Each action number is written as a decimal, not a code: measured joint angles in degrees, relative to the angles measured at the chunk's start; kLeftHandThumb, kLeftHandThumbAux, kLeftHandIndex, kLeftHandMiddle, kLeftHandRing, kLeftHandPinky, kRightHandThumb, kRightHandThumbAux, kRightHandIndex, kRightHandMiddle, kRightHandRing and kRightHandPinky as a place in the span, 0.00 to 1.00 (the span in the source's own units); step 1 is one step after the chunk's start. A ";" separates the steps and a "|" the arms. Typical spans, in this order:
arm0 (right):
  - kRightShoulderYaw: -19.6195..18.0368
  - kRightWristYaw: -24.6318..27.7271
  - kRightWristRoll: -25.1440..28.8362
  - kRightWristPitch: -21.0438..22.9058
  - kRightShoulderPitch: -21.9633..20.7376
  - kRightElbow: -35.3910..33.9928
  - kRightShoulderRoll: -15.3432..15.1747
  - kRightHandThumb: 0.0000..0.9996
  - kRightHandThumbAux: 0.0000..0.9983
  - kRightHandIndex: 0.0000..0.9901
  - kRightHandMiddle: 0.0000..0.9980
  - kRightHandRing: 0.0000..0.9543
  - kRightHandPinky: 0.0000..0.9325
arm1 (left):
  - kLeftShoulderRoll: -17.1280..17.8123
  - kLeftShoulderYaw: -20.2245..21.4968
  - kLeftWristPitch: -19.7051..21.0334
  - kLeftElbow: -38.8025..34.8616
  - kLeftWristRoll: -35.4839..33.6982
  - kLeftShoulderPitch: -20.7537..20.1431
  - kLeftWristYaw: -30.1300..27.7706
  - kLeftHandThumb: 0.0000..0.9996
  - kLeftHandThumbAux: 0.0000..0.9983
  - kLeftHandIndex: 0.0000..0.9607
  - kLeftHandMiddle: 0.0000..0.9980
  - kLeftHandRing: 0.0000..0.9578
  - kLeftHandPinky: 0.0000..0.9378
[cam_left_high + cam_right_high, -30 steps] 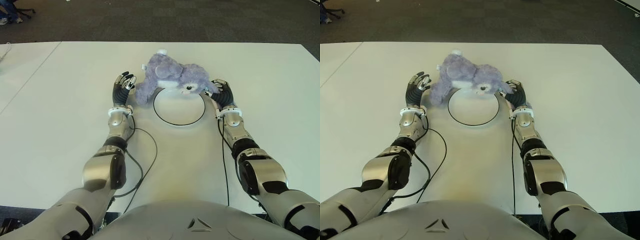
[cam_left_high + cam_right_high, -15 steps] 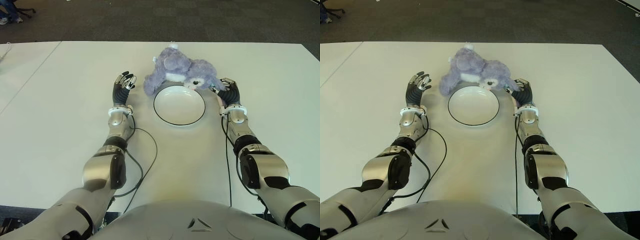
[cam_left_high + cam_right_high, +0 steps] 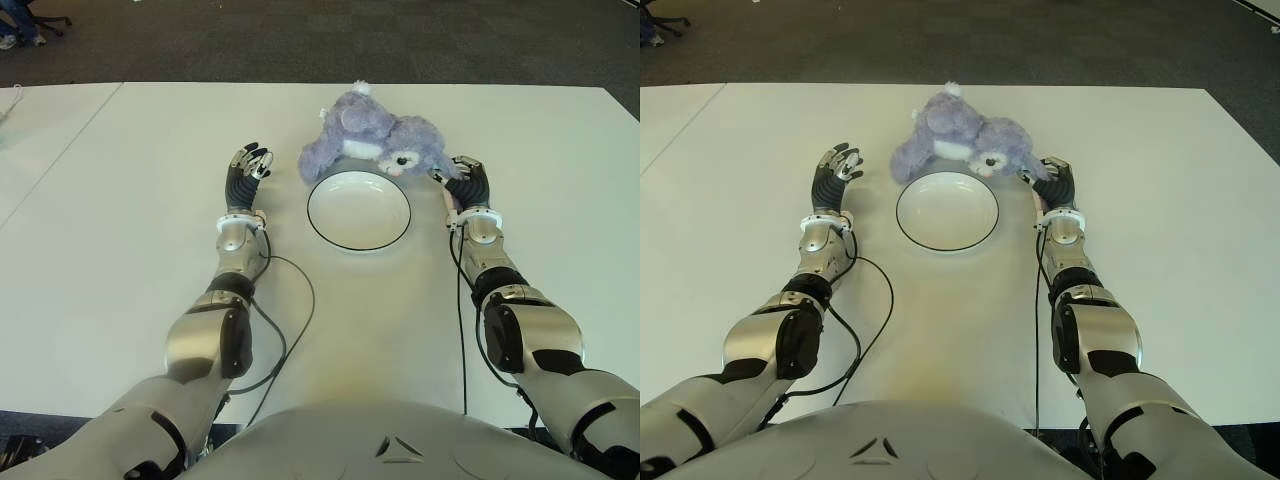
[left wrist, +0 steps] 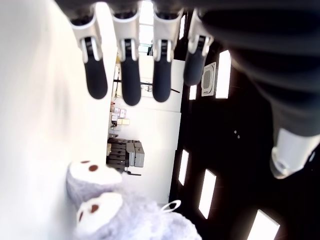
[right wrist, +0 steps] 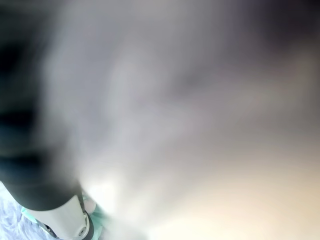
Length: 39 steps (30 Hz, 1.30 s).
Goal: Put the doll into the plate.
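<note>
A purple plush doll (image 3: 375, 140) lies on the white table just beyond the far rim of the white, black-edged plate (image 3: 358, 212), its head toward the right. My right hand (image 3: 463, 182) is at the doll's right side, fingers curled on one of its ears. Purple fur (image 5: 15, 222) shows at a corner of the right wrist view; everything else there is blurred. My left hand (image 3: 247, 170) shows left of the plate and the doll, apart from both, with fingers (image 4: 131, 65) spread and nothing in them. The doll's feet (image 4: 95, 195) show in the left wrist view.
The white table (image 3: 130, 220) stretches wide on both sides, and a second tabletop (image 3: 40, 130) joins it at the left. Dark carpet (image 3: 300, 40) lies past the far edge. Black cables (image 3: 300, 300) run along both forearms over the table.
The doll has slid off the plate, away from me and to the right, along with my right hand. The plate now shows whole. The left hand has stayed put.
</note>
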 measured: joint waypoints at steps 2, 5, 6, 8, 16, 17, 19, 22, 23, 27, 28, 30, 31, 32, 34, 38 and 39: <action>0.13 -0.02 -0.06 -0.59 1.10 -1.85 0.01 0.24 0.76 0.75 0.87 0.93 0.93 | -0.01 -0.01 -0.01 0.00 0.00 -0.04 0.00 0.00 0.58 0.24 0.28 0.31 0.32; 1.15 0.14 -0.44 -3.26 4.24 -6.24 0.06 0.23 0.76 0.76 0.88 0.93 0.94 | -0.02 0.00 -0.04 0.00 -0.01 -0.11 0.00 0.00 0.58 0.24 0.27 0.31 0.31; 1.56 0.21 -0.58 -4.09 5.23 -7.56 0.11 0.23 0.76 0.76 0.88 0.93 0.94 | -0.01 0.01 -0.04 0.00 -0.02 -0.11 0.00 0.00 0.58 0.24 0.27 0.31 0.31; 2.15 0.55 -0.83 -4.86 6.75 -9.95 0.23 0.22 0.76 0.78 0.88 0.93 0.94 | -0.01 0.08 -0.04 0.00 -0.03 -0.08 0.00 0.00 0.58 0.24 0.27 0.30 0.32; 5.33 5.34 -0.95 -10.61 11.08 -18.31 0.01 0.23 0.75 0.77 0.88 0.92 0.93 | 0.04 0.05 -0.04 0.00 0.08 -0.01 0.00 0.00 0.58 0.23 0.27 0.30 0.32; 5.79 6.19 -0.88 -10.91 11.51 -19.24 0.01 0.23 0.75 0.77 0.88 0.92 0.93 | 0.04 0.05 -0.04 0.00 0.11 -0.01 0.00 0.00 0.58 0.23 0.27 0.30 0.33; 6.42 7.72 -0.82 -11.17 12.23 -20.78 0.07 0.23 0.75 0.76 0.87 0.92 0.93 | 0.03 0.02 -0.05 0.00 0.15 -0.02 0.00 0.00 0.58 0.23 0.27 0.31 0.34; 7.28 9.82 -0.63 -11.20 14.11 -24.47 0.24 0.22 0.76 0.77 0.88 0.92 0.94 | 0.03 -0.05 -0.06 0.00 0.20 -0.06 0.00 0.00 0.57 0.22 0.27 0.30 0.31; 7.61 10.23 -0.60 -11.20 15.11 -26.46 0.30 0.22 0.76 0.77 0.88 0.92 0.94 | 0.02 -0.07 -0.06 0.00 0.21 -0.08 0.00 0.00 0.57 0.22 0.27 0.30 0.31; 9.21 11.17 -0.88 -12.10 20.41 -36.10 0.81 0.20 0.77 0.78 0.88 0.93 0.95 | 0.02 -0.05 -0.09 0.00 0.21 -0.08 0.00 0.00 0.57 0.23 0.27 0.30 0.31; 9.56 11.30 -0.99 -12.46 21.67 -38.09 0.91 0.17 0.78 0.78 0.89 0.93 0.95 | 0.02 -0.03 -0.09 0.00 0.20 -0.08 0.00 0.00 0.57 0.24 0.27 0.30 0.32; 10.15 11.37 -1.29 -13.86 23.64 -41.26 0.96 0.15 0.79 0.78 0.89 0.94 0.95 | 0.02 0.00 -0.09 0.00 0.20 -0.04 0.00 0.00 0.57 0.24 0.27 0.30 0.32; 10.42 11.36 -1.52 -14.78 24.50 -42.61 0.93 0.14 0.79 0.79 0.89 0.94 0.95 | 0.02 0.03 -0.08 0.00 0.20 -0.01 0.00 0.00 0.57 0.24 0.27 0.30 0.31; 10.63 11.34 -1.93 -15.67 25.29 -43.78 0.88 0.12 0.79 0.79 0.90 0.94 0.95 | 0.03 0.09 -0.06 0.01 0.20 0.03 0.00 0.00 0.57 0.24 0.27 0.30 0.31; 10.78 11.19 -2.80 -17.28 26.50 -45.47 0.79 0.10 0.80 0.80 0.90 0.94 0.96 | 0.03 0.10 -0.04 0.01 0.19 0.03 0.00 0.00 0.57 0.24 0.27 0.31 0.32; 10.76 9.42 -6.23 -21.36 28.14 -48.00 0.78 0.09 0.80 0.81 0.90 0.95 0.97 | 0.03 0.10 -0.03 0.01 0.19 0.02 0.00 0.00 0.57 0.24 0.27 0.31 0.33; 10.76 8.97 -6.97 -22.22 28.37 -48.38 0.79 0.09 0.80 0.82 0.91 0.95 0.98 | 0.03 0.10 -0.03 0.01 0.19 0.02 0.00 0.00 0.57 0.24 0.28 0.31 0.33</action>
